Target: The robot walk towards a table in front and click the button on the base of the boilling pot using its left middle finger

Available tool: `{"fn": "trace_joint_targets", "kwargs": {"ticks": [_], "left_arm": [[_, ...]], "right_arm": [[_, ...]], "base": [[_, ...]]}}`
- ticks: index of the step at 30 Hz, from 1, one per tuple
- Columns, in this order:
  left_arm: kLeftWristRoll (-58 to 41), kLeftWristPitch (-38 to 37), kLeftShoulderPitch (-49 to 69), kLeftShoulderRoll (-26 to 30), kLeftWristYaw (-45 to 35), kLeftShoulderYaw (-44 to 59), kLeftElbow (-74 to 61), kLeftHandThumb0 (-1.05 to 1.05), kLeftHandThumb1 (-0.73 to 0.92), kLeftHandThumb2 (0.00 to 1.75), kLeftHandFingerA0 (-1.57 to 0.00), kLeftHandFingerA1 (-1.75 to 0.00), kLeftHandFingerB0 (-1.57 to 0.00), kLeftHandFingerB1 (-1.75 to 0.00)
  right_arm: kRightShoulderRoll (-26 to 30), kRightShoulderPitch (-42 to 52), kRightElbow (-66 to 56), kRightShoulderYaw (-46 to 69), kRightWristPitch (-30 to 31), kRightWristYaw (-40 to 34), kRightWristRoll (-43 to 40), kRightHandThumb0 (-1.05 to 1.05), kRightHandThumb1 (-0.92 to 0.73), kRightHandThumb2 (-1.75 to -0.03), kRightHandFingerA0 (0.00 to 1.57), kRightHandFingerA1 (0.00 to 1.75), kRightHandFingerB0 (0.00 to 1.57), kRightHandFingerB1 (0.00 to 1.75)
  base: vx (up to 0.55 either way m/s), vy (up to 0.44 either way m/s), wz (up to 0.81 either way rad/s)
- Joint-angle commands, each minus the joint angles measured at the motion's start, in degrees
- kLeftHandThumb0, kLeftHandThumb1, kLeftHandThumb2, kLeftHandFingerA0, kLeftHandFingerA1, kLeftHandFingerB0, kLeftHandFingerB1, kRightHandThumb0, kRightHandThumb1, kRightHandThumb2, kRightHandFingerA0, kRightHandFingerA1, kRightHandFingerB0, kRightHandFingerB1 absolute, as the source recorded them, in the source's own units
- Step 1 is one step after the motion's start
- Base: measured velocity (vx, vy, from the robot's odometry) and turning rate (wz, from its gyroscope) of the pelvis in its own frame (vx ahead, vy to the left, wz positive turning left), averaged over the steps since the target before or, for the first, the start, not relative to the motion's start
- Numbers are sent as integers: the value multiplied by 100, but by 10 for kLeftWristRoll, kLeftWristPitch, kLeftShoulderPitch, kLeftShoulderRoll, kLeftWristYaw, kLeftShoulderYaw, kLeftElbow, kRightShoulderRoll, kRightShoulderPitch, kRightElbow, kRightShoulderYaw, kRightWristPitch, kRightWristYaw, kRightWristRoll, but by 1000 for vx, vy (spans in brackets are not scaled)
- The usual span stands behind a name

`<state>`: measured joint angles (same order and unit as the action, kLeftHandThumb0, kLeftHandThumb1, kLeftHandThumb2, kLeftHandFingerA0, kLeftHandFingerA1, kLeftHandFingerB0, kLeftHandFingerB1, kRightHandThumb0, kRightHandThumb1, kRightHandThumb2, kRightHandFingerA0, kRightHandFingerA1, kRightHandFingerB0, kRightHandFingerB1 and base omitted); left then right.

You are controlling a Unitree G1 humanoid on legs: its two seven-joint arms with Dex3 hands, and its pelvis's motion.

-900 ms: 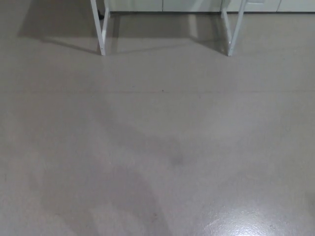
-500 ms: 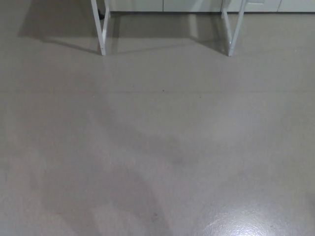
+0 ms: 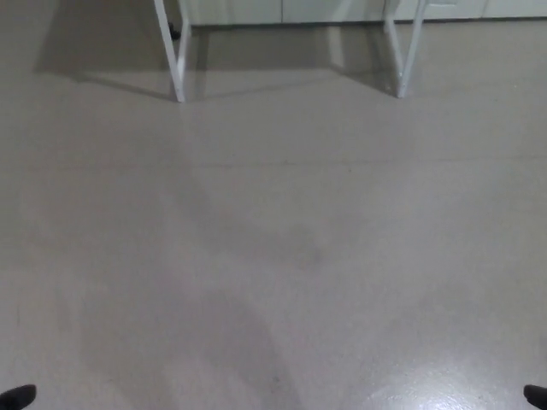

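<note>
— What shows of the robot?

— Very little. A small black tip, the left hand (image 3: 19,396), pokes in at the bottom left corner of the head view, and a matching black sliver, the right hand (image 3: 536,395), sits at the bottom right corner. Only those edges are visible, so I cannot tell whether either hand is open, closed or holding anything.

— And the table it is meant to reach?

— Only the white metal table legs (image 3: 173,53) show, far ahead of both hands at the top of the view. One pair stands ahead of the left hand, and a second pair (image 3: 403,49) stands ahead of the right hand. Each pair narrows toward the floor. The tabletop is cut off by the upper edge.

— Where is the boiling pot with its button?

— It does not appear in the view; whatever stands on the table lies above the frame.

— What lies between the hands and those legs?

— A wide stretch of smooth pale grey floor (image 3: 282,256). A thin seam line (image 3: 342,161) crosses it from side to side, nearer the legs than the hands. Soft dark shadows fall across the floor ahead of the left hand, and a bright glossy reflection (image 3: 427,389) sits just inward of the right hand, near the bottom edge.

— Anything behind the table legs?

— A strip of white cabinet fronts (image 3: 282,10) runs along the very top, with the table's shadow spread on the floor beneath it, well apart from both hands.
</note>
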<state>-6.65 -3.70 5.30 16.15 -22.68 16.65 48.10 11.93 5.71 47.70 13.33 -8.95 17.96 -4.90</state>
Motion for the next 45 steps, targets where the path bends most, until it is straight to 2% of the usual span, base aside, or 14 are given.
{"fn": "trace_joint_targets", "kwargs": {"ticks": [1,7,9,10,18,23,24,26,27,35,36,43,44,45], "left_arm": [[3,-22,9,12,13,-4,15,1,38,85,-30,-58,-15,-50],[12,-43,2,19,16,-15,27,-2,37,84,-30,-58,-15,-50],[10,-45,6,19,21,-15,24,-1,52,54,-40,-45,-28,-35],[7,-40,7,18,23,-15,21,1,37,84,-32,-59,-16,-50],[10,-35,5,25,32,-26,2,-1,36,84,-32,-59,-16,-50],[8,-35,8,24,36,-28,-5,1,37,84,-31,-59,-18,-51],[8,-31,8,24,37,-28,-8,2,53,54,-41,-45,-30,-36],[8,-35,2,26,35,-28,3,1,36,84,-32,-59,-18,-51],[10,-39,2,27,35,-29,5,2,52,53,-42,-46,-31,-36],[10,-37,5,27,36,-32,4,2,53,53,-41,-45,-30,-36],[7,-32,5,26,34,-30,2,3,37,85,-32,-59,-17,-51],[13,-42,3,28,36,-35,9,1,37,84,-33,-59,-18,-51],[16,-39,3,30,40,-38,8,-1,52,54,-42,-45,-29,-36],[19,-41,3,31,42,-40,7,-2,35,83,-34,-59,-18,-51]], "right_arm": [[12,-5,15,-11,-18,-14,11,-34,-50,-55,55,47,34,36],[15,-20,24,-22,-14,-24,14,-42,-42,-69,53,55,29,44],[14,-14,15,-26,-18,-23,14,-43,-42,-70,51,55,29,44],[17,-10,11,-31,-22,-21,17,-45,-42,-71,51,55,29,45],[18,-24,6,-39,-13,-26,17,-35,-53,-56,55,47,34,36],[22,-22,1,-45,-18,-27,23,-43,-44,-72,53,56,30,45],[22,-23,3,-45,-19,-29,24,-42,-45,-72,53,56,31,45],[22,-25,2,-50,-19,-33,28,-36,-56,-57,59,47,37,37],[22,-24,1,-49,-16,-33,27,-35,-56,-57,59,47,37,37],[26,-22,6,-61,-22,-38,33,-41,-46,-72,54,56,32,46],[25,-23,6,-60,-23,-36,31,-40,-46,-72,55,57,32,46],[27,-24,11,-66,-29,-44,38,-41,-46,-71,57,57,33,46],[28,-24,10,-68,-27,-45,38,-42,-46,-72,57,57,32,45],[30,-23,5,-71,-19,-47,42,-45,-45,-74,57,57,31,46]], "base": [[0,0,0],[77,96,-7],[163,305,-39],[180,645,-38],[219,221,3],[267,-115,12],[309,-219,17],[302,-241,3],[364,-280,51],[277,-163,4],[192,-17,-9],[255,122,-6],[220,132,11],[257,92,4]]}}
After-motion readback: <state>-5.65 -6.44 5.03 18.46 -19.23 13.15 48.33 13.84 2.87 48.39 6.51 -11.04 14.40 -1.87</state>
